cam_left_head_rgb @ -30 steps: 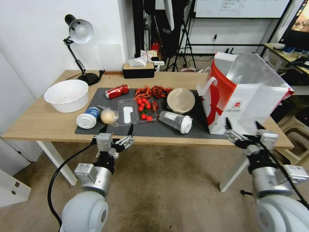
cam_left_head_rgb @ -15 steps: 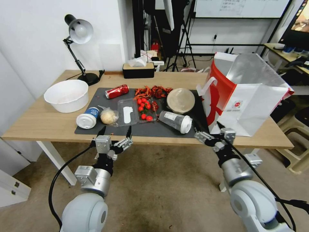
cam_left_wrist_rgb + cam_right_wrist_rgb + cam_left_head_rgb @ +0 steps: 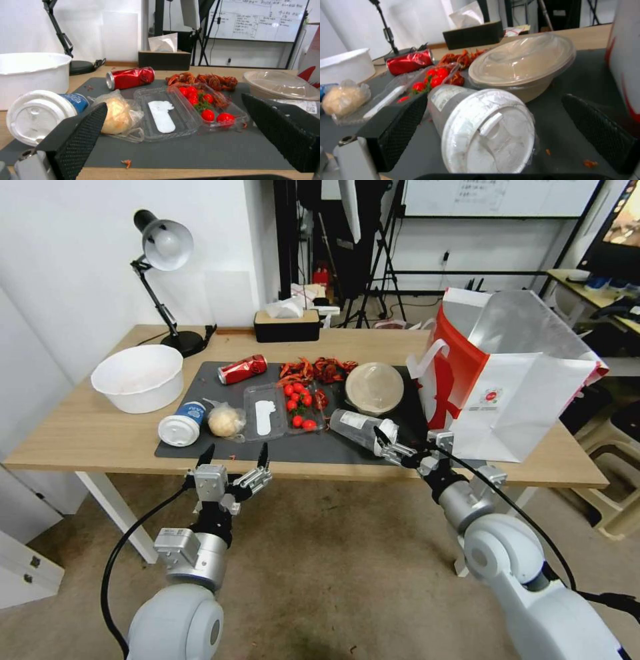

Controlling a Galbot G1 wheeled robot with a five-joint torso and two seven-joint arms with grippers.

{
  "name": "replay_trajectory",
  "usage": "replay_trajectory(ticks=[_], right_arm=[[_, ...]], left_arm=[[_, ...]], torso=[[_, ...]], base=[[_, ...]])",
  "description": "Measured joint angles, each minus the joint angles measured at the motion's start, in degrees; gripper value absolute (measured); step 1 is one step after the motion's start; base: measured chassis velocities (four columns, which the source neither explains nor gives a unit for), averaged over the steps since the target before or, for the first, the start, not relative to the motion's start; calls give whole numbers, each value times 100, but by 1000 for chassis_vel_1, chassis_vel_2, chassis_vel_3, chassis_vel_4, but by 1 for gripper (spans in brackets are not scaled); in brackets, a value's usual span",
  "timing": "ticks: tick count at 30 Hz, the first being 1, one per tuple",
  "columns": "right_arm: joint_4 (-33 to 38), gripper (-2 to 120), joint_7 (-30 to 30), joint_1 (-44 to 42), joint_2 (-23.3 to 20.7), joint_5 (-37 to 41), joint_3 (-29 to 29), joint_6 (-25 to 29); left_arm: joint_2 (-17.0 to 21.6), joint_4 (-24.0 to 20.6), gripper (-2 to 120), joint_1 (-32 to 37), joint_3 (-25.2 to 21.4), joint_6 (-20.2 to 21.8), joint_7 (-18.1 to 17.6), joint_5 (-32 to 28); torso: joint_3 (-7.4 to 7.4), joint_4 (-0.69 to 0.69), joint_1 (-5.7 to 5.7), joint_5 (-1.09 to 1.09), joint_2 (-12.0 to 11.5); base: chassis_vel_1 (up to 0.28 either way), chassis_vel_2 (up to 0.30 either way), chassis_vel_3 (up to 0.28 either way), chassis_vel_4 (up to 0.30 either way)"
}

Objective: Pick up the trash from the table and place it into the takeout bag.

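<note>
Light-wood table (image 3: 80,437) with white legs, dark grey rectangular mat (image 3: 333,450) on top.

Trash on the mat, none yet bagged as far as can be seen:
- Crushed red soda can (image 3: 243,369), on its side at the far edge.
- White-lidded cup with blue sleeve (image 3: 181,424), on its side at the robot's left end.
- Plastic-wrapped pale bun (image 3: 225,420), just beside that cup.
- Beige lidded bowl (image 3: 374,388), upright, near the bag.
- Clear white-lidded cup (image 3: 365,431), on its side, lid toward the robot.

Large white paper takeout bag (image 3: 513,380), red side panel, foil lining, stands open at the right end of the table; its interior is hidden.

Right gripper (image 3: 408,449): jaws spread, lined up on either side of the clear cup's lid, not yet closed on it. Judged as the approach to a first pick.

Left gripper (image 3: 233,455): jaws spread, holding nothing, at the table's near edge facing the bun.

Remaining: apparently every item.
</note>
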Motion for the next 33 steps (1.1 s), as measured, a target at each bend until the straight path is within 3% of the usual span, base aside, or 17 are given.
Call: replay_trajectory(ticks=[26, 31, 33], right_arm=[[-437, 100, -343, 420, -182, 213, -151, -42], [-687, 100, -668, 635, -260, 416, -232, -70], [-819, 93, -880, 734, -325, 500, -241, -105]], left_arm=[[-79, 2, 100, 55, -19, -82, -3, 95], [-116, 0, 100, 69, -24, -105, -5, 131], [-132, 1, 100, 76, -27, -121, -6, 143]], torso=[[0, 0, 0, 0, 0], [0, 0, 0, 1, 0], [0, 0, 0, 1, 0]], base=[[0, 0, 0, 0], [0, 0, 0, 0], [0, 0, 0, 0]])
